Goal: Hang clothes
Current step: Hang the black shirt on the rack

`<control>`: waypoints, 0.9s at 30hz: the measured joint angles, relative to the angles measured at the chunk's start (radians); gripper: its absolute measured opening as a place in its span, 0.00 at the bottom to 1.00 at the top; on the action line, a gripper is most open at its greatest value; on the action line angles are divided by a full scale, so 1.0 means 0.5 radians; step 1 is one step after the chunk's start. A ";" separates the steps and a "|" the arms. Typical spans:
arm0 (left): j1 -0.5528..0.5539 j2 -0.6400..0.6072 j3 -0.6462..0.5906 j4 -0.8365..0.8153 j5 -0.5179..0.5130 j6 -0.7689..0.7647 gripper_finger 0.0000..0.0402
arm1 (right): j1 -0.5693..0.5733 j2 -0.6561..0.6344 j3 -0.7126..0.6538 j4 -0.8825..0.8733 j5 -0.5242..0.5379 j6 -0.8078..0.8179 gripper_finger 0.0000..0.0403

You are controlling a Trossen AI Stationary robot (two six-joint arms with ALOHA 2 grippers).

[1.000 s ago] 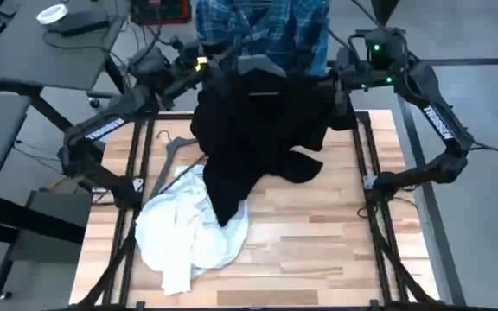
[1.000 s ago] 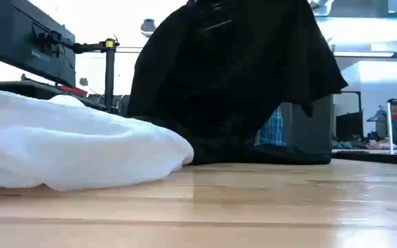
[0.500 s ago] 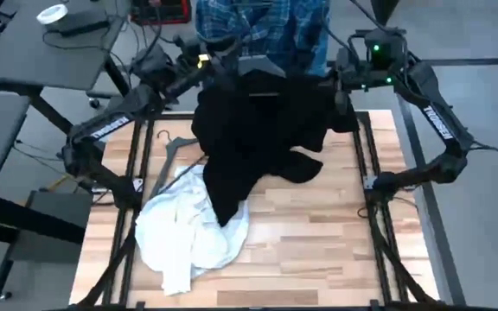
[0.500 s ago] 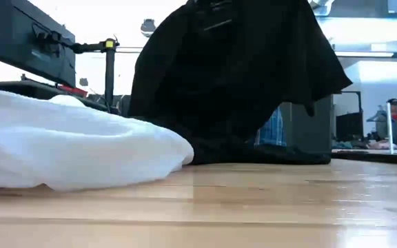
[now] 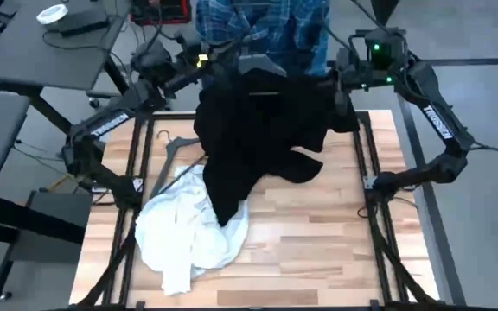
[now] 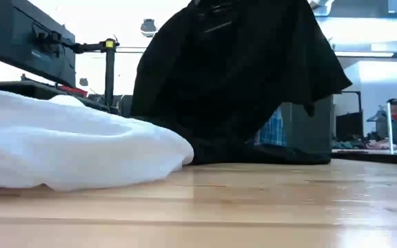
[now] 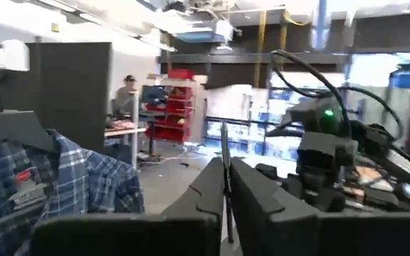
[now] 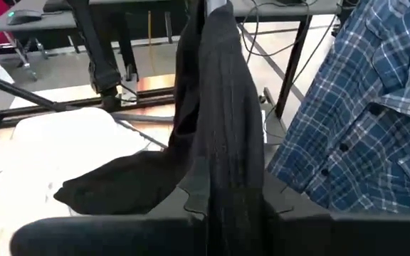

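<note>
The right gripper [image 8: 223,186] pinches the limp plain black top [image 5: 258,138] above the tabletop's far edge; next, it likely needs hooking up.

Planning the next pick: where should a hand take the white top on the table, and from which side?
Likely pinch a raised fold mid-heap on the white top, straight down from above: it lies crumpled on the table, no edge lifted. Stay on its left part; the black top, held up by the right hand, drapes over its far right edge.
</note>
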 joint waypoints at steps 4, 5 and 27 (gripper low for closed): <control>0.122 -0.004 0.004 0.005 0.492 -0.020 0.00 | 0.002 0.000 0.000 -0.004 -0.102 -0.014 0.07; 0.140 -0.004 0.004 -0.006 0.533 -0.020 0.00 | 0.002 0.000 0.000 -0.004 -0.106 -0.014 0.07; 0.078 -0.193 0.000 -1.885 -0.317 0.412 0.31 | -0.200 -0.015 0.003 0.066 -0.031 0.089 0.07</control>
